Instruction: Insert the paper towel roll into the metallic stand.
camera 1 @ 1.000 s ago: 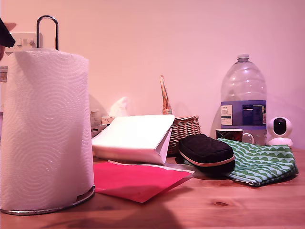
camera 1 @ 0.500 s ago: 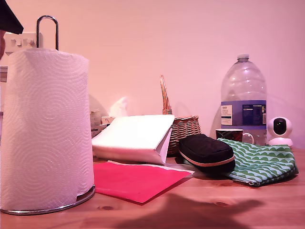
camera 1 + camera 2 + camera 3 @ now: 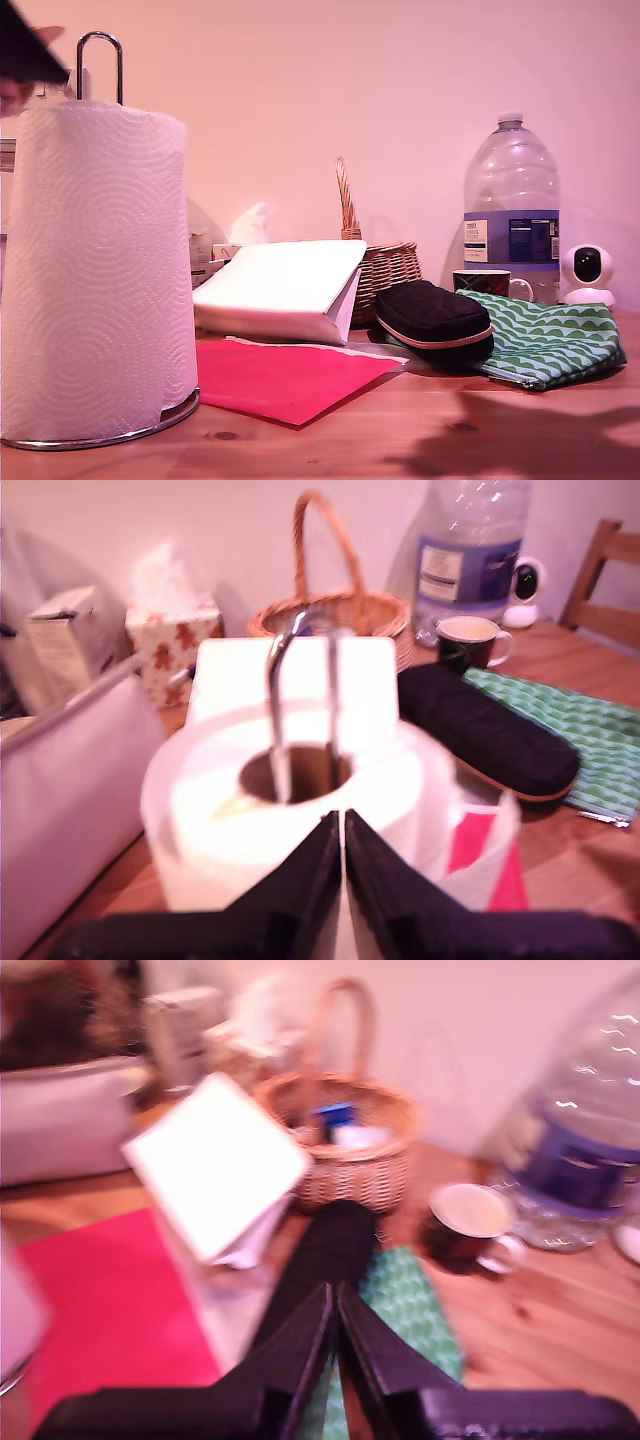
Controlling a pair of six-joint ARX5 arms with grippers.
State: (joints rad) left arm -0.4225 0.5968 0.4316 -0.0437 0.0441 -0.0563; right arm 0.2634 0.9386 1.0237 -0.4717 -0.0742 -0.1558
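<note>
Our first gripper (image 3: pixel 343 825) hangs clenched and empty over the paper towel roll (image 3: pixel 300 810), which sits on the metallic stand (image 3: pixel 300 680): light, soft, best held gently around its sides. Farther off, our second gripper (image 3: pixel 333 1300) is clenched empty too.

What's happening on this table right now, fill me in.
The paper towel roll already sits on the metallic stand, whose loop pokes up through the core. My first gripper hovers above the roll, jaws shut and holding nothing. My second gripper hangs shut and empty over the black pouch and green patterned bag.
</note>
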